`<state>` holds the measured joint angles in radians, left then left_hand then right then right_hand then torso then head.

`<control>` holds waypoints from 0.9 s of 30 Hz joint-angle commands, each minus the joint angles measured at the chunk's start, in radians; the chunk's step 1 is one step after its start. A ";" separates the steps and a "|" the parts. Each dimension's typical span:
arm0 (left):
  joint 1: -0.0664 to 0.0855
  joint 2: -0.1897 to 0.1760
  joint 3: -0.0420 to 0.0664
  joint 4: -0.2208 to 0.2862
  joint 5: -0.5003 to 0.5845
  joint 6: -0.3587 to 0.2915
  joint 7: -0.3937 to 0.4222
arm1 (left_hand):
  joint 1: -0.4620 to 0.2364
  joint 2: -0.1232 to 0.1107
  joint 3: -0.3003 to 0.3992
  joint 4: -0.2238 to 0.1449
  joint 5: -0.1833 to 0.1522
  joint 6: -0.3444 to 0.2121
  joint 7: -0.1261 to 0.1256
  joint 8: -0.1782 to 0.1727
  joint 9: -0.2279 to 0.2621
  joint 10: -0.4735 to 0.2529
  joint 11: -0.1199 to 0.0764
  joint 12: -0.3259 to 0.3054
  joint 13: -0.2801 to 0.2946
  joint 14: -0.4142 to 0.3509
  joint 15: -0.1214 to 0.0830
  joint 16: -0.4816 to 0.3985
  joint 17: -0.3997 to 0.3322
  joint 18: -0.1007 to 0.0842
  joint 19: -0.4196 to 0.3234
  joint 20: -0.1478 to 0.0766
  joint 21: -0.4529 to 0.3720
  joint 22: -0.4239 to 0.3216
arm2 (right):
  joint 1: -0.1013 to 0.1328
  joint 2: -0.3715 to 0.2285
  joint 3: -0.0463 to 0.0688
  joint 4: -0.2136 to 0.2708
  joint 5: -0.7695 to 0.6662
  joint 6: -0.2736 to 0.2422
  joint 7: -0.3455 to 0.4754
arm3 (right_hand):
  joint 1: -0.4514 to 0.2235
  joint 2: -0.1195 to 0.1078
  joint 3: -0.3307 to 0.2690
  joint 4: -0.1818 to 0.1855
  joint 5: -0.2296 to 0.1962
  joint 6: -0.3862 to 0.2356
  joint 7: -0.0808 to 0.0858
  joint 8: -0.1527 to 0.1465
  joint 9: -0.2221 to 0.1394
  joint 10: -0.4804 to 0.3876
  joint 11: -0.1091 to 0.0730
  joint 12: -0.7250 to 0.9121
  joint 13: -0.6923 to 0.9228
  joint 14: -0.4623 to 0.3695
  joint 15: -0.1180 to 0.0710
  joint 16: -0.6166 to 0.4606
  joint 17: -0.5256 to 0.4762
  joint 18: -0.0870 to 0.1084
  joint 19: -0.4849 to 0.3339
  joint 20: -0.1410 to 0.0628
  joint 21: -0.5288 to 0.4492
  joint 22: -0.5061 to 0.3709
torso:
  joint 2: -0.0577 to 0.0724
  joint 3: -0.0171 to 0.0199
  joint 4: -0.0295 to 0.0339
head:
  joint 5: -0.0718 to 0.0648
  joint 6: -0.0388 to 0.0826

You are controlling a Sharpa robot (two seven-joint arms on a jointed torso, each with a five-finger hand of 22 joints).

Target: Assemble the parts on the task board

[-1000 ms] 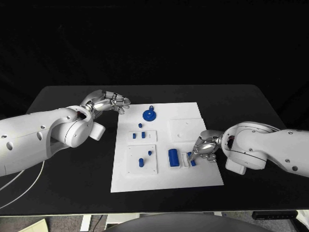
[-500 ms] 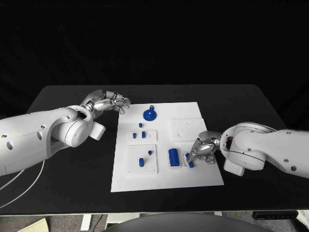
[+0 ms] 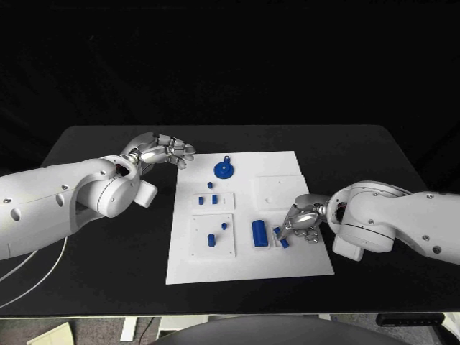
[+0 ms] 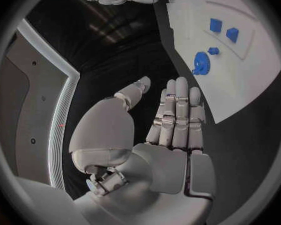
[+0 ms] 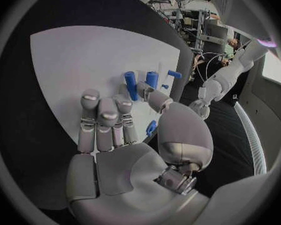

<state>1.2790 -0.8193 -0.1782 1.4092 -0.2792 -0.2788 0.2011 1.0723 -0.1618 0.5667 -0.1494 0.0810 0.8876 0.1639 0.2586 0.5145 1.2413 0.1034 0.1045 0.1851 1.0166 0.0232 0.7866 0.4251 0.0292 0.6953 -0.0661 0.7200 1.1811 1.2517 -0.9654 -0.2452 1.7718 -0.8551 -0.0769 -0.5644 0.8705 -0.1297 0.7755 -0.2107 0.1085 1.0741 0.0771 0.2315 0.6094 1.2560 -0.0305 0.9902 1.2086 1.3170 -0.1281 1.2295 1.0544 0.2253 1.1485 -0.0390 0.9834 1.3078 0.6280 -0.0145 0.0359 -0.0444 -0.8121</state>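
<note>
Blue parts on the white task board

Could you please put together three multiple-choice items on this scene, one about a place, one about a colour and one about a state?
1. Where does the left hand sit?
A. over the black table beside the task board's far left corner
B. on the middle of the task board
C. at the table's near edge

2. What colour is the round part near the far edge of the task board?
A. red
B. blue
C. green

3. What is the right hand doing?
A. lying flat and empty on the table
B. raised high above the board
C. pinching a small blue part at the board's right side

Answers:
1 A, the head view shows it off the white plate at that corner.
2 B, it is blue like the other parts.
3 C, thumb and finger close on the piece in the right wrist view.
</note>
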 commanded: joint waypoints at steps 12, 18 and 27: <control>0.001 0.001 0.001 0.000 -0.004 0.012 0.005 | 0.002 0.008 -0.001 0.006 0.004 -0.008 -0.001 0.006 -0.001 -0.006 -0.003 -0.004 0.001 0.008 0.001 -0.004 0.002 -0.015 0.002 -0.008 -0.007 0.001 | -0.002 0.002 -0.001 0.001 0.001 0.009 0.016 | -0.039 -0.025 -0.033 0.027 -0.012 0.009 0.001 0.003 -0.007 0.003 -0.003 -0.001 -0.001 0.001 -0.008 -0.006 -0.001 0.036 0.008 -0.002 -0.004 0.009 | -0.001 0.0000 0.0002 | 0.003 -0.002; 0.001 0.002 0.001 0.001 -0.004 0.012 0.005 | 0.002 0.008 -0.001 0.006 0.004 -0.008 -0.001 0.006 -0.001 -0.006 -0.003 -0.004 0.001 0.008 0.001 -0.004 0.002 -0.015 0.002 -0.008 -0.007 0.001 | -0.002 0.001 -0.001 0.000 0.000 0.009 0.019 | -0.081 -0.047 -0.065 0.054 -0.033 0.008 0.002 0.003 -0.008 0.003 -0.002 -0.002 -0.001 0.000 -0.007 -0.006 -0.001 0.036 0.009 0.000 -0.004 0.009 | -0.001 0.0001 -0.0007 | 0.004 -0.002; 0.001 0.002 0.001 0.000 -0.004 0.012 0.004 | 0.001 0.008 -0.002 0.007 0.004 -0.009 -0.001 0.006 -0.001 -0.006 -0.003 -0.004 0.001 0.008 0.001 -0.004 0.002 -0.015 0.002 -0.008 -0.007 0.002 | -0.002 0.000 -0.001 0.002 0.000 0.013 0.027 | -0.107 -0.056 -0.119 0.077 -0.037 0.006 -0.001 0.004 -0.010 0.000 -0.005 -0.001 0.001 -0.002 -0.011 -0.005 0.000 0.036 0.005 -0.007 -0.007 0.009 | -0.001 0.0004 -0.0007 | 0.003 -0.002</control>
<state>1.2790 -0.8190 -0.1782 1.4078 -0.2796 -0.2779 0.1996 1.0723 -0.1618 0.5667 -0.1494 0.0810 0.8876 0.1639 0.2586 0.5147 1.2414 0.1033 0.1045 0.1849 1.0166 0.0232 0.7866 0.4258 0.0292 0.6953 -0.0661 0.7200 1.1818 1.2509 -0.9660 -0.2461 1.7712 -0.8547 -0.0766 -0.5567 0.7712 -0.1838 0.6594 -0.1338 0.0733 1.0784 0.0765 0.2322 0.6002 1.2561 -0.0304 0.9902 1.2086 1.3174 -0.1312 1.2295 1.0546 0.2265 1.1541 -0.0412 0.9794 1.3078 0.6273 -0.0140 0.0351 -0.0406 -0.8144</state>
